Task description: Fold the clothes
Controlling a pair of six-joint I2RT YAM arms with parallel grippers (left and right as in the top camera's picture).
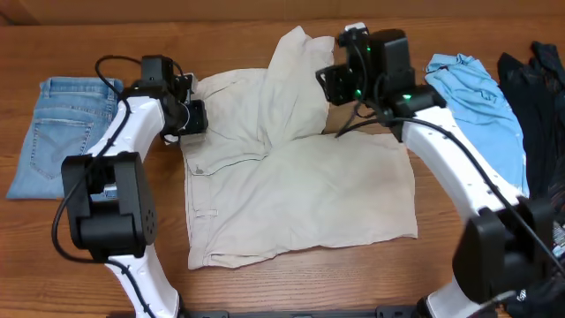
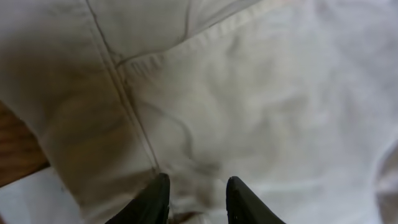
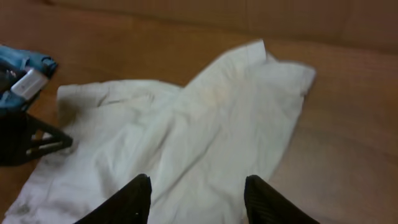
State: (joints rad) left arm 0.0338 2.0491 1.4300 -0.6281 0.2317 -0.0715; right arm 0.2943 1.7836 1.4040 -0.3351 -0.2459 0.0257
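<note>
The clothes (image 1: 300,194), a pale beige pair of shorts, lie spread across the middle of the table, with one upper part folded over into a raised flap near the top. My left gripper (image 1: 190,117) is low at the shorts' upper left edge. In the left wrist view (image 2: 198,196) its jaws stand partly apart with a seam and bunched cloth (image 2: 261,93) between and under the fingertips. My right gripper (image 1: 328,84) hovers over the flap's right side. Its jaws (image 3: 198,196) are about half open above the cloth (image 3: 205,124) and hold nothing.
Folded blue jeans (image 1: 62,124) lie at the far left. A light blue shirt (image 1: 481,93) and a dark garment (image 1: 538,79) lie at the right. Bare wooden table (image 1: 265,18) shows along the back edge and in front of the shorts.
</note>
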